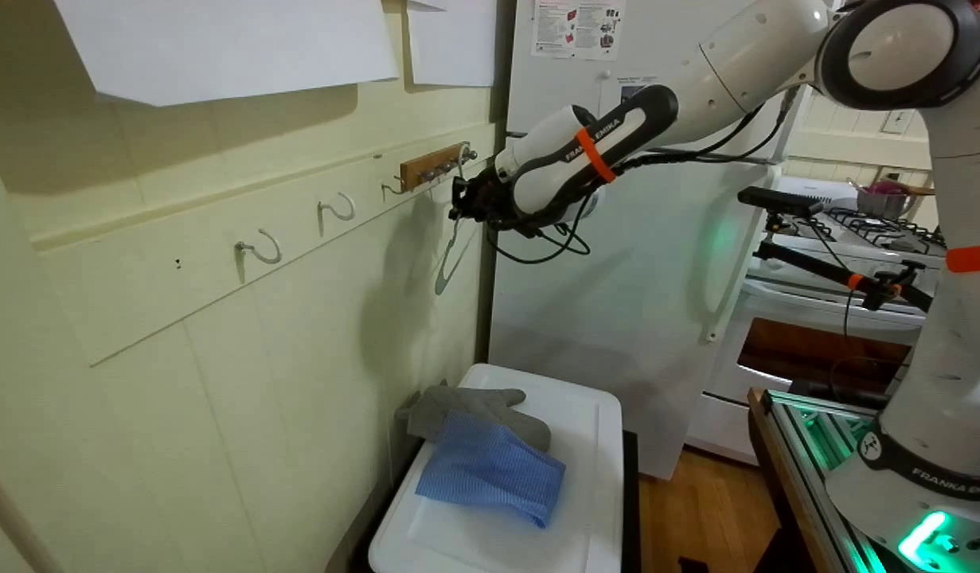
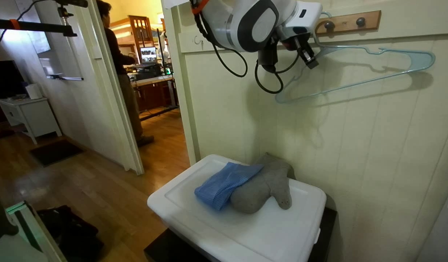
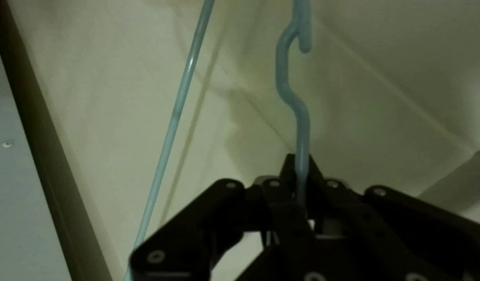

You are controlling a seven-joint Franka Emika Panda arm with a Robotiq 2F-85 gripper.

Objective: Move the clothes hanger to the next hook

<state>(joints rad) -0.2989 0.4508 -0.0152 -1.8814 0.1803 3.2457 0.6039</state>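
While the hand (image 3: 300, 166) grips the clothes hanger (image 3: 303, 128) by its upper bar, below the wooden peg rack (image 2: 349, 26), hooking it on seems the current step, the next move probably a slight lowering, then letting go.

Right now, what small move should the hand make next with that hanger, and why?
I'd probably lower the hand slightly: it appears closed on the hanger, whose top is up at the wooden peg rail, and I can't tell whether it's settled on the knob there.
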